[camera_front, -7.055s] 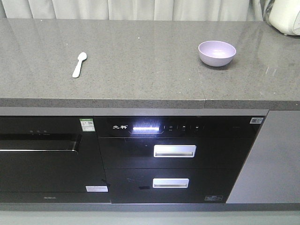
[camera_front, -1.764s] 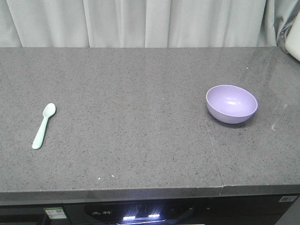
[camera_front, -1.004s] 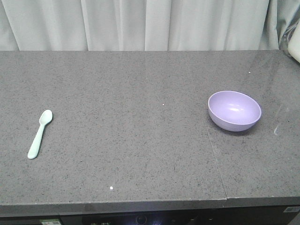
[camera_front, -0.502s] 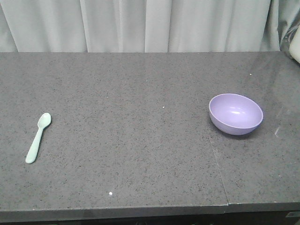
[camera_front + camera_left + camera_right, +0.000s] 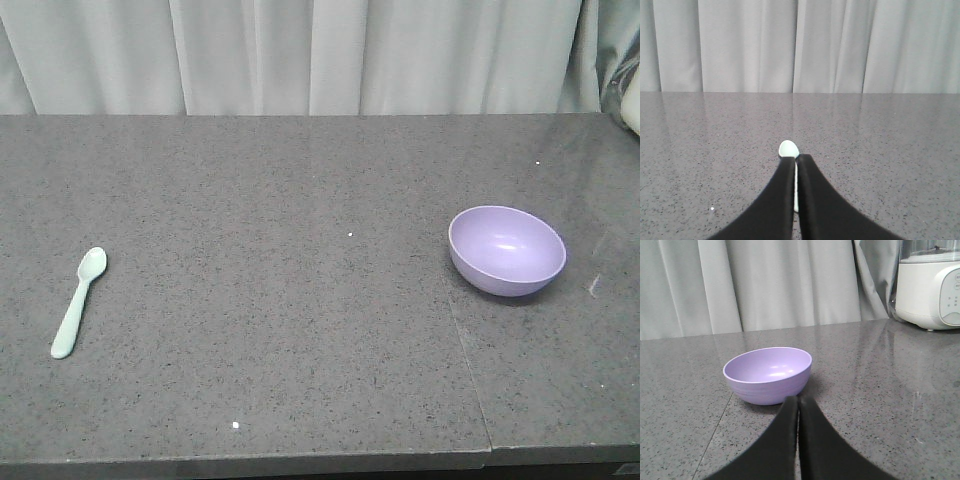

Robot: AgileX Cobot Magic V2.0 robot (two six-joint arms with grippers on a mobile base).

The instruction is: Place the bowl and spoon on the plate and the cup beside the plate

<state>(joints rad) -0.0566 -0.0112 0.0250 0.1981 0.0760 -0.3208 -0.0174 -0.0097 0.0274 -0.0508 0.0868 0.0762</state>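
A mint-green spoon [image 5: 78, 302] lies flat on the grey counter at the left, bowl end pointing away. The lavender bowl [image 5: 507, 250] stands upright and empty at the right. No gripper shows in the front view. In the left wrist view my left gripper [image 5: 796, 159] is shut with nothing in it; the spoon [image 5: 788, 148] lies on the counter beyond its tips, its handle showing through the thin slit. My right gripper [image 5: 799, 400] is shut and empty, just short of the bowl [image 5: 767, 374]. The plate and the cup are out of view.
A white appliance [image 5: 930, 285] stands at the counter's far right, behind the bowl. Grey curtains [image 5: 320, 55] hang along the back edge. A seam [image 5: 465, 350] in the counter runs just left of the bowl.
The front view has closed in on the counter: the cabinet fronts dropped out of frame, and spoon and bowl sit lower in the picture. Neither has moved on the counter.
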